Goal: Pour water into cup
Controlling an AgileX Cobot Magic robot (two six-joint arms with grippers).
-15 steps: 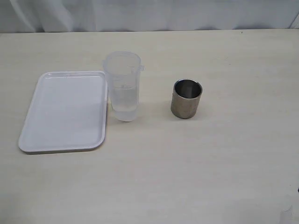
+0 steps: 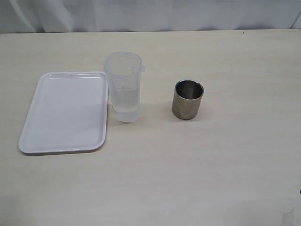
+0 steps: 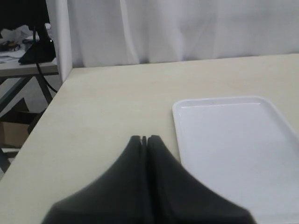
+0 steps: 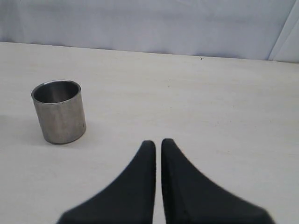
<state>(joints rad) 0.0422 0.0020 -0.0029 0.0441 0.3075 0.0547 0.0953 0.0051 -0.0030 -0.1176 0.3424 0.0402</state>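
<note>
Pale curtain [image 2: 150, 14] hangs behind the far edge of a cream, faintly grained counter [image 2: 225, 165]. On the left side, the left tool [image 3: 144, 138] sits over the bare counter with its two dark fingers pressed flat together, gripping nothing. A white rectangular tray [image 2: 66, 113] with rounded corners and a low rim lies flat just beside it, on the left part of the counter.

Close against the tray's right edge, toward its far corner, a translucent plastic beaker [image 2: 123, 87] stands upright with a small spout at its lip; whether it touches the tray cannot be told. The water [image 2: 124, 106] is inside this beaker, clear and still, filling only the lower part.

Further right, well apart from the beaker and about mid-counter, the cup [image 2: 188, 100] stands upright on the counter, brushed steel with a dark inside and its mouth facing up. The right tool [image 4: 156, 142] sits nearer than the cup and clear of it, its black fingers drawn almost together with only a thin slit between them and nothing held
</note>
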